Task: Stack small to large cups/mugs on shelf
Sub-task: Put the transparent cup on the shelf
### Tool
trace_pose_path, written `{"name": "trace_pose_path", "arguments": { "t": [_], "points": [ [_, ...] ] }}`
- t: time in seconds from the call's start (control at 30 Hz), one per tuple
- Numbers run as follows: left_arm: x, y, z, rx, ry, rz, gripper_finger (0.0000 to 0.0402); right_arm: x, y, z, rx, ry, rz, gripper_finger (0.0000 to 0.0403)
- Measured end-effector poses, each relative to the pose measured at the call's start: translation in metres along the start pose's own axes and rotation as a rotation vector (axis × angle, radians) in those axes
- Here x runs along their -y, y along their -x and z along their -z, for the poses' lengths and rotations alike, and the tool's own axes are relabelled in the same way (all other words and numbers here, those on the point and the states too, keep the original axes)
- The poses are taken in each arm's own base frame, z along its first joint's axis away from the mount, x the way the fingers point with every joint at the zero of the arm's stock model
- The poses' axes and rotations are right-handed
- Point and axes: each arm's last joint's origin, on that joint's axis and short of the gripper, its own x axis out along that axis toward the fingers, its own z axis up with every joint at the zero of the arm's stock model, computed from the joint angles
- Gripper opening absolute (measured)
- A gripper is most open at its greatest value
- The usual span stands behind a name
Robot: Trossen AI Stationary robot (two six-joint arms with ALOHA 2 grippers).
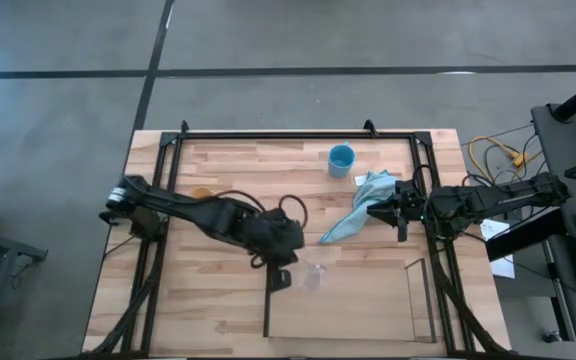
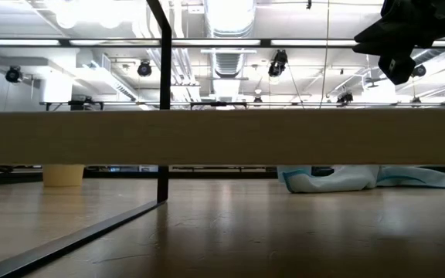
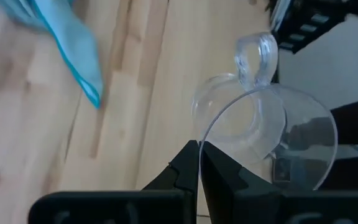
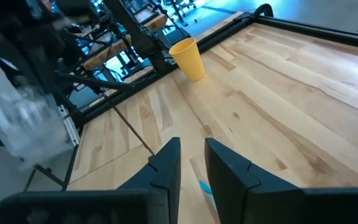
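My left gripper is near the table's middle, shut on the clear see-through cup, which has a handle. The cup also shows in the right wrist view. My right gripper is slightly open and empty, high above the table, by the right end of a light blue cloth. The light blue mug stands at the far middle. The yellow-orange cup stands upright at the left, half hidden by my left arm in the high view. The shelf of thin dark rods stands at the near middle. My left gripper pinches the clear cup's rim between its two fingers, one inside the cup and one outside, about a quarter turn from the handle. The cup's mouth faces the wrist camera. The cup looks lifted off the table, by the shelf's left end.
The large black frame runs around the tabletop. The cloth lies crumpled between the mug and the shelf, and shows in the low view. The shelf's upright rod stands near the low camera. Bare wood lies inside the shelf's outline.
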Motion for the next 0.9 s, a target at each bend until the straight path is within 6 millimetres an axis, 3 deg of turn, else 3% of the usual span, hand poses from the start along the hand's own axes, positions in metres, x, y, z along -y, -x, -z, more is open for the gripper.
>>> {"name": "trace_pose_path", "arguments": {
  "t": [0.37, 0.9],
  "points": [
    [0.003, -0.057, 0.01, -0.158, 0.073, 0.002, 0.0, 0.0, 0.0, 0.001, -0.006, 0.002, 0.004, 0.0068],
    [0.005, -0.066, 0.023, -0.292, 0.144, -0.013, 0.0, 0.005, 0.0, 0.008, -0.08, 0.025, 0.051, 0.0068]
  ]
}}
